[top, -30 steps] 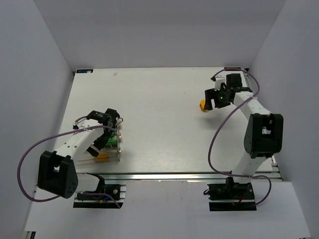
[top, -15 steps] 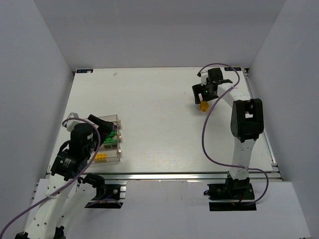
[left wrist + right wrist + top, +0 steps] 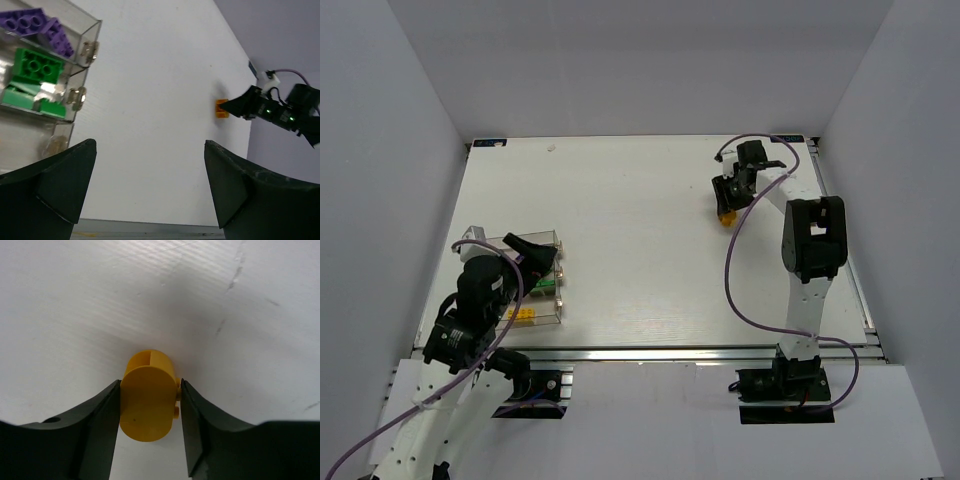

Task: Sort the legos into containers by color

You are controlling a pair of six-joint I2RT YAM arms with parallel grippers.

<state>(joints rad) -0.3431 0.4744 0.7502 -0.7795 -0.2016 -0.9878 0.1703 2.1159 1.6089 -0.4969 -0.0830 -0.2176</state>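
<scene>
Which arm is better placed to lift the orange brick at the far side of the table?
Right. The right gripper straddles the orange brick, with a finger against each side. The left gripper hangs open by the bins, right across the table from the brick.

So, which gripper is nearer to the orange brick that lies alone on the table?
Right. The right gripper has the orange brick between its fingers; the left gripper hangs far across the table, by the clear bins.
</scene>
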